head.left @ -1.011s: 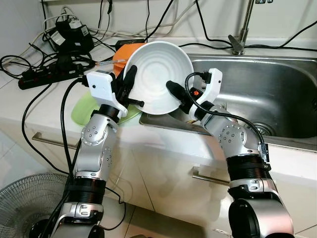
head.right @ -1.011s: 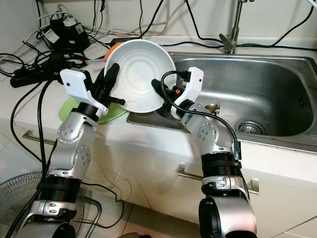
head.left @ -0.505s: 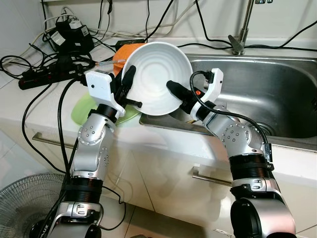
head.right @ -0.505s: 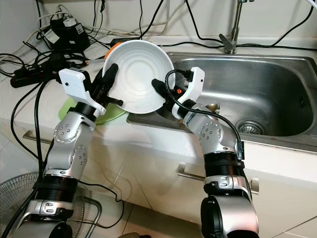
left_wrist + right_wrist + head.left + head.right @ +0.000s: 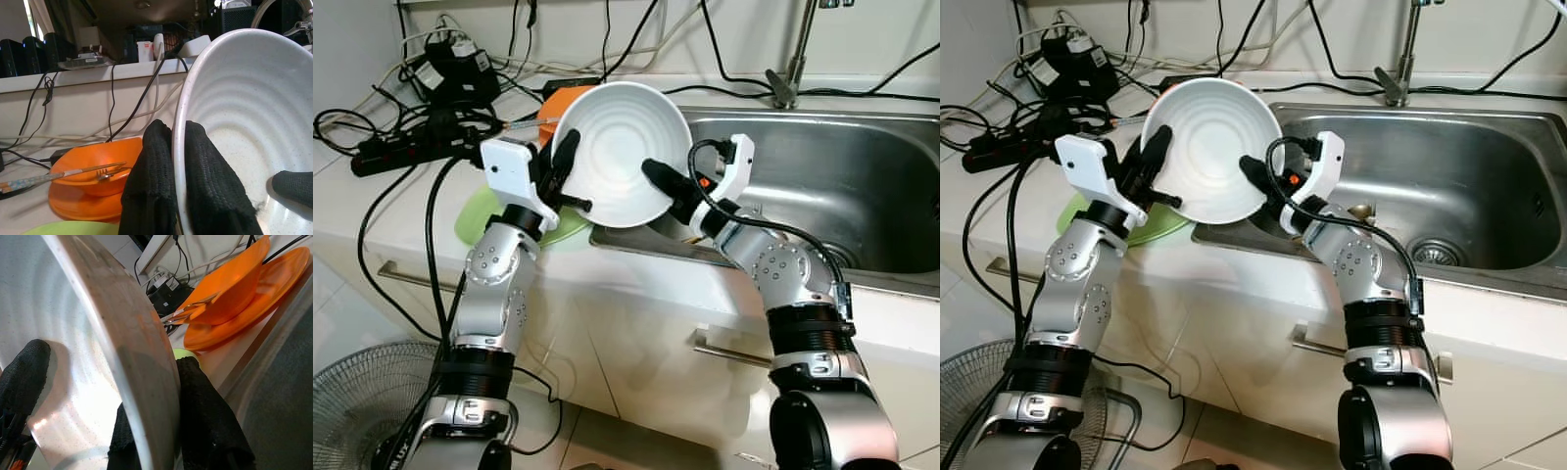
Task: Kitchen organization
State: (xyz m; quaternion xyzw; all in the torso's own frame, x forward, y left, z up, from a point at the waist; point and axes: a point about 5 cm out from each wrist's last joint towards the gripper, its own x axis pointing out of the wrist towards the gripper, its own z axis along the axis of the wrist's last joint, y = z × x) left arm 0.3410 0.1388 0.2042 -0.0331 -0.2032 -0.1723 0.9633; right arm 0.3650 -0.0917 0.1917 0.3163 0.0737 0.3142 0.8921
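Observation:
A white ribbed bowl (image 5: 622, 152) is held tilted on edge, its inside facing me, above the counter just left of the sink (image 5: 862, 196). My left gripper (image 5: 564, 163) is shut on the bowl's left rim, one finger (image 5: 205, 176) inside and one behind. My right gripper (image 5: 658, 182) is shut on the lower right rim, with a finger (image 5: 205, 411) behind the wall and the other inside. An orange bowl (image 5: 98, 171) with a fork in it sits on an orange plate (image 5: 264, 303) behind the white bowl.
A green plate (image 5: 481, 217) lies on the counter under my left arm. A power strip (image 5: 401, 149) and tangled cables crowd the back left. The faucet (image 5: 790, 69) stands behind the sink. A fan (image 5: 362, 401) is on the floor at left.
The bowl and my left gripper have edged slightly to the left. Both grips are unchanged.

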